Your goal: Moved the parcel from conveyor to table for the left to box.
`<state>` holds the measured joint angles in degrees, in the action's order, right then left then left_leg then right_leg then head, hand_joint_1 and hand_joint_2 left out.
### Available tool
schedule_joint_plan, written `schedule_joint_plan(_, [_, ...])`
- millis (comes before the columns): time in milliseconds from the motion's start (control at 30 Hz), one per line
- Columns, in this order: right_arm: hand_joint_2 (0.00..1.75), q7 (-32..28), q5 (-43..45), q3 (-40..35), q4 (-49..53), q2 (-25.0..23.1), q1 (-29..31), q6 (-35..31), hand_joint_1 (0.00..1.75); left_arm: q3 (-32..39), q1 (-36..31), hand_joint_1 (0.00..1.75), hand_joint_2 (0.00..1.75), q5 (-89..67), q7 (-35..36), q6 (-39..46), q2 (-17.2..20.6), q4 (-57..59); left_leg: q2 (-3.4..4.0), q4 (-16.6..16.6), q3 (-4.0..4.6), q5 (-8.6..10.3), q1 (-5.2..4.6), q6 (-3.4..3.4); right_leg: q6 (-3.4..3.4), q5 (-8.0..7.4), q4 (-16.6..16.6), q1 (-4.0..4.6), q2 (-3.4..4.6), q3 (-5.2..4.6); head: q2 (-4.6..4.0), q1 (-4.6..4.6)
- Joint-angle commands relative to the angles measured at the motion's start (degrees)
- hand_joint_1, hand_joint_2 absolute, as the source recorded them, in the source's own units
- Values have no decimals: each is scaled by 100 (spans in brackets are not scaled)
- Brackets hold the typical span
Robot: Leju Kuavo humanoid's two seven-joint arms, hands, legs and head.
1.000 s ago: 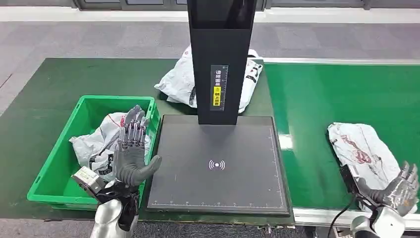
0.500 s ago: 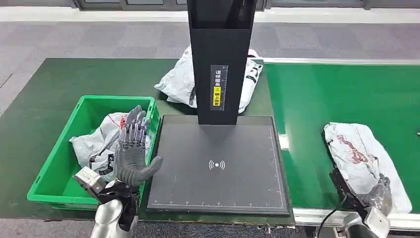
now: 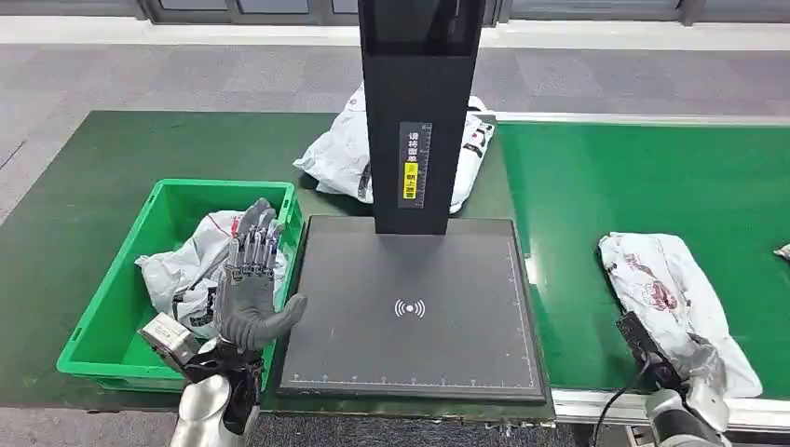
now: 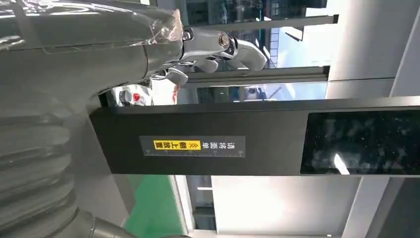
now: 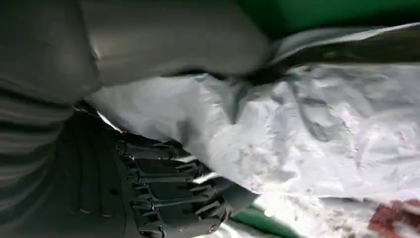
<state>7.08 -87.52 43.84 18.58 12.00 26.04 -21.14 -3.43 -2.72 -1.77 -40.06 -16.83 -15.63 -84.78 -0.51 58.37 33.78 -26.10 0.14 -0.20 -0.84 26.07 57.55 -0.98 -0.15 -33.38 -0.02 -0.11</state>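
A white parcel [image 3: 666, 298] with red print lies on the green conveyor [image 3: 643, 177] at the right. My right hand [image 3: 703, 368] is at its near end, mostly covered by the plastic. In the right wrist view the thick thumb [image 5: 163, 39] lies over the parcel [image 5: 317, 134] and the dark fingers [image 5: 168, 198] curl under it, so the hand grips the parcel's edge. My left hand [image 3: 250, 293] is raised, open and flat, over the right rim of the green bin [image 3: 93, 326], holding nothing. Its fingers [image 4: 223, 47] partly show in the left wrist view.
A black scanner pad [image 3: 410, 363] lies between bin and conveyor, with a tall black post [image 3: 419, 112] at its far edge. Another white parcel [image 3: 340, 154] lies behind the post. A crumpled white bag [image 3: 191, 270] sits in the bin. A small white item [image 3: 783, 250] peeks in at the right edge.
The parcel has shifted left along the conveyor. My right hand went from beside its near corner to under its end and closed on it. The left hand has stayed put.
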Motion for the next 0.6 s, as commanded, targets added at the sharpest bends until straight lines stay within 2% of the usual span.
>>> schedule_joint_plan(33, [175, -39, -248, -34, -250, -85, 55, -219, 175, -53, 319, 0, 175, -30, 46, 53, -112, 4, 22, -18, -11, 1, 2, -2, 7, -9, -22, 4, 18, 7, 2, 0])
schedule_joint_plan(167, [175, -94, -248, -110, -153, -144, 79, -492, 175, -41, 359, 0, 175, -35, 54, 74, -120, -41, 23, -16, -15, -1, 3, -4, 8, -8, -20, 5, 20, 9, 2, 0])
schedule_joint_plan(200, [175, -117, -248, -373, -28, -207, 68, -1085, 175, -20, 398, 0, 175, -51, 69, 117, -135, -95, 18, -8, -11, -3, 1, -3, 6, -4, -9, 3, 17, 5, 2, 0])
schedule_joint_plan(333, [175, -78, -248, -473, 13, -263, 102, -1202, 175, -9, 432, 0, 175, -53, 74, 130, -139, -143, 25, -9, -6, -4, 1, -4, 8, -5, -8, 3, 25, -2, 0, 0])
schedule_joint_plan(367, [175, -142, -248, -578, 102, -308, 83, -1572, 175, 1, 453, 0, 175, -58, 88, 137, -148, -181, 29, -15, -6, -3, 1, -5, 10, -8, -14, 3, 29, -4, 0, 0])
schedule_joint_plan(400, [175, -357, -211, -725, 760, -518, -63, -1886, 175, 16, 465, 0, 175, -74, 113, 163, -171, -193, 23, -9, 2, -4, 2, -4, 7, -6, -8, 4, 25, -9, 2, 0])
schedule_joint_plan(500, [175, -530, -248, -1091, 2563, -1094, -575, -1886, 175, 33, 469, 0, 175, -91, 127, 182, -197, -173, 34, -18, 0, -3, -1, -7, 10, -8, -10, 1, 35, -12, 2, 0])
schedule_joint_plan(600, [175, -530, -248, -1091, 2563, -1094, -575, -1886, 175, 33, 469, 0, 175, -91, 127, 182, -197, -173, 17, -9, 10, -2, 1, -7, 8, -3, -4, 3, 21, -15, 0, 0])
